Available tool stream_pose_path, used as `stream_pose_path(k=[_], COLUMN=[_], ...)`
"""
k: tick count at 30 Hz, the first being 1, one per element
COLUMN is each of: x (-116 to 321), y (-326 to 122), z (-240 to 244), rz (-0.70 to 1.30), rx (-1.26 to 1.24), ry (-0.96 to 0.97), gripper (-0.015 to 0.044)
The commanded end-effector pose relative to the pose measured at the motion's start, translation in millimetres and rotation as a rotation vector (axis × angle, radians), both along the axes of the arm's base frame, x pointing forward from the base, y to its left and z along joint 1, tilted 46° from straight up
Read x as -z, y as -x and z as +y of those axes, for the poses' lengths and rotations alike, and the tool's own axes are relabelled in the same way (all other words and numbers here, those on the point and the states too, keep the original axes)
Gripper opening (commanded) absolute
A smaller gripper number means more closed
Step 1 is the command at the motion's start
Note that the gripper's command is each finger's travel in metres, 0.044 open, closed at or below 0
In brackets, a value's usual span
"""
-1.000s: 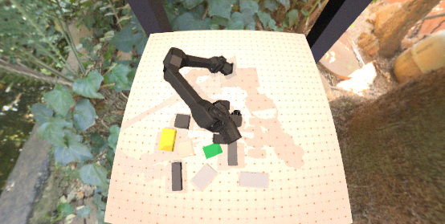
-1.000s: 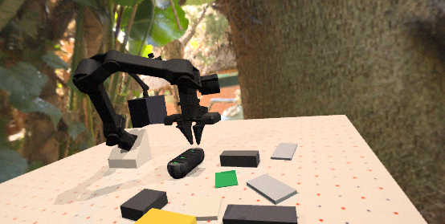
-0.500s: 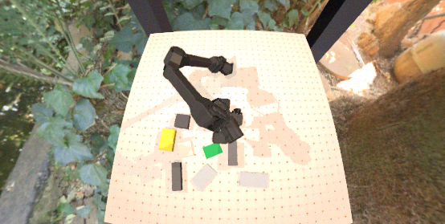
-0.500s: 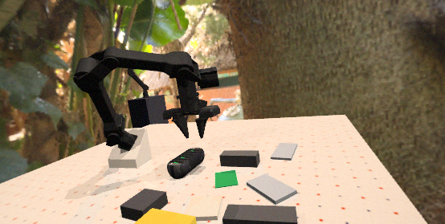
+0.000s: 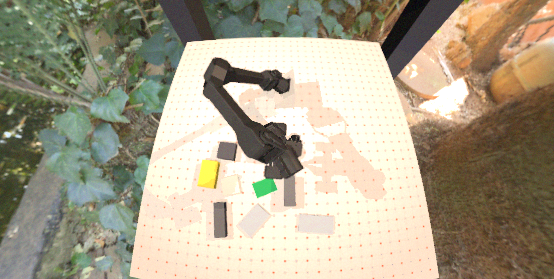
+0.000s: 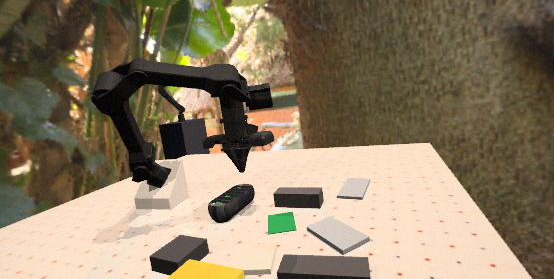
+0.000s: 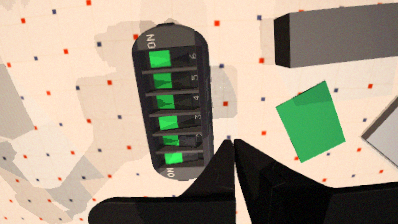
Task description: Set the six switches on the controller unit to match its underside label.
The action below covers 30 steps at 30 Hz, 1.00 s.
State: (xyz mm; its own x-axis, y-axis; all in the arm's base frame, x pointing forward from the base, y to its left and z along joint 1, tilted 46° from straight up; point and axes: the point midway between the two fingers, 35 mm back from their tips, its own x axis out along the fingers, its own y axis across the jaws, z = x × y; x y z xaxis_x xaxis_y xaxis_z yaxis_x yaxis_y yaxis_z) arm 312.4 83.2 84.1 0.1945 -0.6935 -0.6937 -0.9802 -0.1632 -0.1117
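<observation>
The dark grey controller unit [image 6: 232, 203] [image 7: 165, 102] sits on the bench with its rocker switches facing up; its underside label is hidden. In the wrist view the green ends are at the left, beside the ON marks. The greens of switches 6, 3 and the nearest one look brighter and wider than those of 5, 4 and 2; I cannot tell surely which ends are pressed. My gripper [image 6: 242, 171] [image 7: 232, 146] is shut and empty, with its tips above the bench. In the wrist view they appear just right of the unit's near end. In the top view the arm largely hides the unit.
A green tile [image 5: 264, 187] [image 6: 282, 223] [image 7: 311, 121] and a dark block [image 5: 289, 192] [image 6: 298, 197] [image 7: 342, 37] lie near the unit. Another dark block [image 5: 227, 151], a yellow block [image 5: 208, 174], a cream tile [image 5: 231, 185], a long dark block [image 5: 220, 220] and two grey plates [image 5: 254, 220] [image 5: 316, 223] lie around.
</observation>
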Motion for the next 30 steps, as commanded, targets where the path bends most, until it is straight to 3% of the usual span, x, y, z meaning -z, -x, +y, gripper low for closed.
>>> stream_pose_path(k=[1,16,18,30], x=[0,0,0,51], y=[0,0,0,50], z=[0,0,0,1], rz=[0.0,0.0,0.0,-0.114], rx=[0.0,0.0,0.0,-0.115], ry=[0.0,0.0,0.0,-0.001], gripper=[0.0052,0.044,0.044,0.0125])
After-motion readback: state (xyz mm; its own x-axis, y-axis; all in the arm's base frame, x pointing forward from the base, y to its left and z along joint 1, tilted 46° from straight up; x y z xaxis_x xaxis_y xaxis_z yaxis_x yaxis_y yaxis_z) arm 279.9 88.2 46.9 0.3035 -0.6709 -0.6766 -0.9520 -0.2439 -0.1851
